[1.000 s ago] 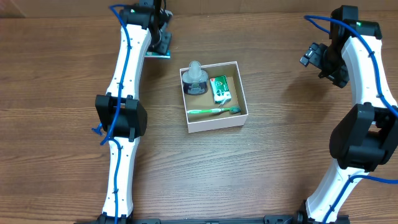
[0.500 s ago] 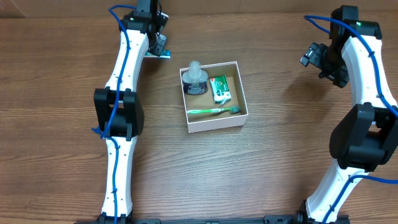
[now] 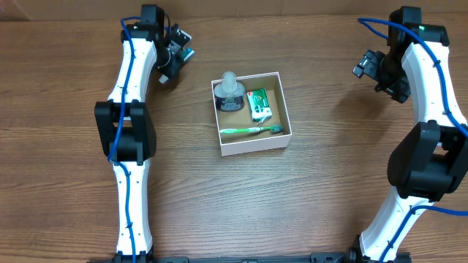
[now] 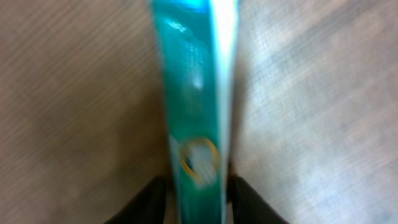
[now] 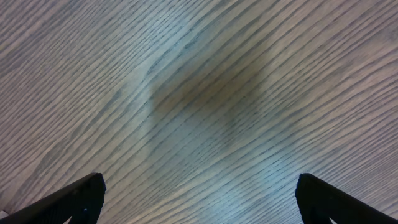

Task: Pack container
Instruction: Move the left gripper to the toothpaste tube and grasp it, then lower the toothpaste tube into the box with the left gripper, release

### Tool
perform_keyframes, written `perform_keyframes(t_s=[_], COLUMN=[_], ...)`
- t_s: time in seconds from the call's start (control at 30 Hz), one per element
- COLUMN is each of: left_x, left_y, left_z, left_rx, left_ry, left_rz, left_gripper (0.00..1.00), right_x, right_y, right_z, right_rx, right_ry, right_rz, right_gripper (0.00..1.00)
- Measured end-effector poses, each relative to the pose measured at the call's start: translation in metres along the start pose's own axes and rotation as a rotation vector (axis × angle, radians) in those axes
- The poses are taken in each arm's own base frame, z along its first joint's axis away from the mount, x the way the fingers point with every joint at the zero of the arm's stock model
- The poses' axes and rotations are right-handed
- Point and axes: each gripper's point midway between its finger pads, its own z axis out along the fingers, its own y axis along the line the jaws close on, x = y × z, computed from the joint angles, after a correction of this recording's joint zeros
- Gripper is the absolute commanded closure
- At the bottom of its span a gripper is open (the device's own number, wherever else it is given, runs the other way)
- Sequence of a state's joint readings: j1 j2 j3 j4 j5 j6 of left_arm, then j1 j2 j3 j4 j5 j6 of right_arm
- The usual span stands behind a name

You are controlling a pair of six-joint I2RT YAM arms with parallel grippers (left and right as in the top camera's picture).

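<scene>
The container (image 3: 252, 141) is a white square cardboard box with a brown inside, at the table's middle. It holds a clear-capped dark bottle (image 3: 229, 91), a green packet (image 3: 259, 104) and a green toothbrush (image 3: 251, 130). My left gripper (image 3: 180, 55) is at the far left, up and left of the container, closing on a teal and white tube (image 4: 198, 99) that lies on the wood. In the left wrist view the tube fills the gap between the dark fingers (image 4: 198, 199). My right gripper (image 3: 363, 66) is open and empty at the far right (image 5: 199, 193).
Brown wood-grain table (image 3: 307, 190) all round the container. The two white arms stand along the left and right sides.
My left gripper has swung left and come down onto the teal tube. The right arm and the container's contents have not moved.
</scene>
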State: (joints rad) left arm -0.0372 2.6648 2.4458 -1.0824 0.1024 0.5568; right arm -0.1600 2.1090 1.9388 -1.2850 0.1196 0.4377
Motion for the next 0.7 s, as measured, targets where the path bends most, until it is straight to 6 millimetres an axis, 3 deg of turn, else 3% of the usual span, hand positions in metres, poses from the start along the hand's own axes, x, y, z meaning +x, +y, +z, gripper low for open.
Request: perform_keyframes(t_s=[0.1, 0.3, 0.43, 0.57, 0.63, 0.7], left_x=[0.012, 0.018, 0.025, -0.013, -0.034, -0.041], left_y=[-0.01, -0.014, -0.026, -0.03, -0.045, -0.062], left_z=[-0.003, -0.007, -0.024, -0.085, -0.131, -0.152], left_rx=[0.04, 0.057, 0.087, 0.028, -0.009, -0.011], left_ry=[0.049, 0.076, 0.149, 0.04, -0.046, -0.069], left_rz=[-0.014, -0.052, -0.076, -0.048, -0.005, 0.027], left_gripper=[0.89, 0.93, 0.92, 0.9, 0.89, 0.88], right_x=[0.0, 0.0, 0.0, 0.0, 0.0, 0.0], right_y=[0.0, 0.0, 0.0, 0.0, 0.0, 0.0], right_z=[0.0, 0.0, 0.0, 0.0, 0.0, 0.0], right_rx=[0.0, 0.0, 0.0, 0.0, 0.0, 0.0], right_ry=[0.0, 0.0, 0.0, 0.0, 0.0, 0.0], right_rz=[0.0, 0.0, 0.0, 0.0, 0.0, 0.0], right_gripper=[0.0, 0.0, 0.0, 0.0, 0.0, 0.0])
